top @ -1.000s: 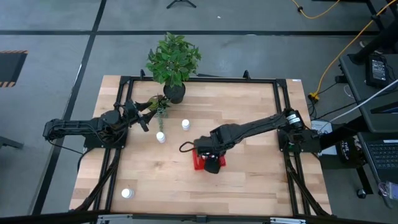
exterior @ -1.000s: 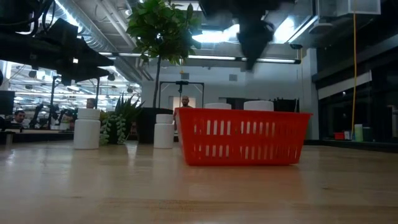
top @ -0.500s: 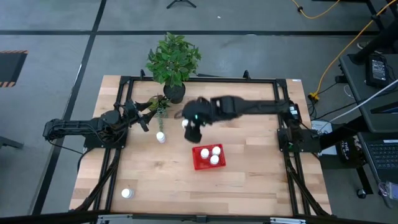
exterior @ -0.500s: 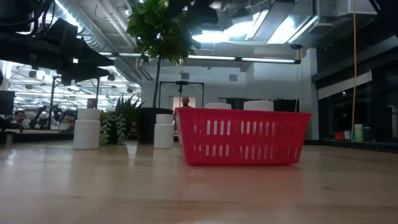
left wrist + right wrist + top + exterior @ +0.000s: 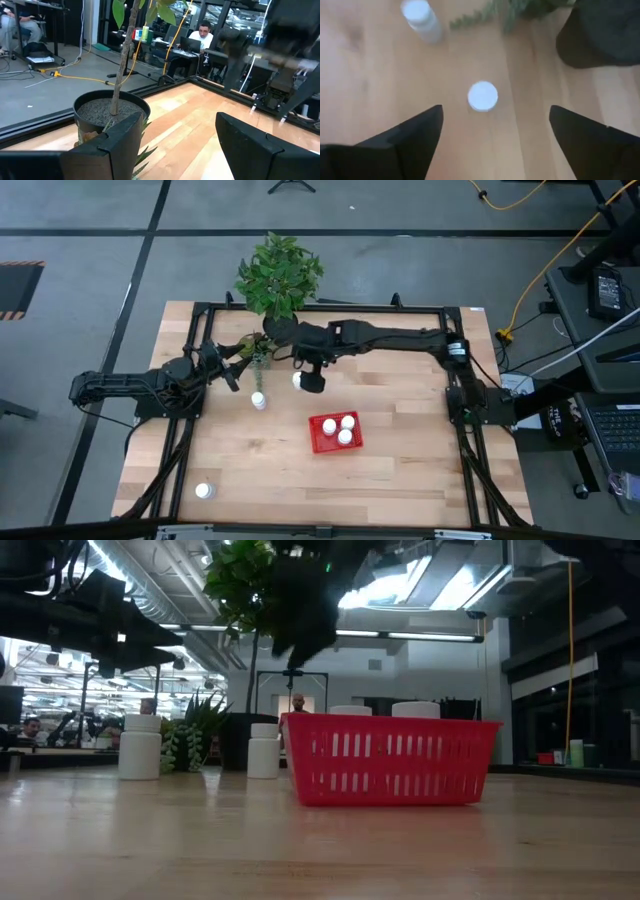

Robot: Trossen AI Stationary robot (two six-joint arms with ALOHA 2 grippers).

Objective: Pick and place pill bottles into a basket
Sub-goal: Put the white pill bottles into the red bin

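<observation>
The red basket (image 5: 322,443) stands mid-table with three white pill bottles (image 5: 338,428) upright inside; it also shows in the low view (image 5: 390,765). Three more bottles stand on the table: one (image 5: 297,379) under my right gripper, one (image 5: 258,401) to its left, and one (image 5: 204,491) near the front left corner. My right gripper (image 5: 312,382) hovers open above the first bottle (image 5: 482,95) without touching it. My left gripper (image 5: 232,371) is open and empty at the far left, facing the black plant pot (image 5: 112,112).
A leafy plant in a black pot (image 5: 281,330) stands at the table's far edge, with a small green succulent (image 5: 257,350) beside it, close to both grippers. In the low view two bottles (image 5: 140,748) (image 5: 263,751) stand left of the basket. People sit at desks beyond the table.
My right gripper has left its place over the basket and swung toward the table's far left. It now hovers over the bottle near the plant pot. The basket with its three bottles has come into plain view. My left arm has kept still.
</observation>
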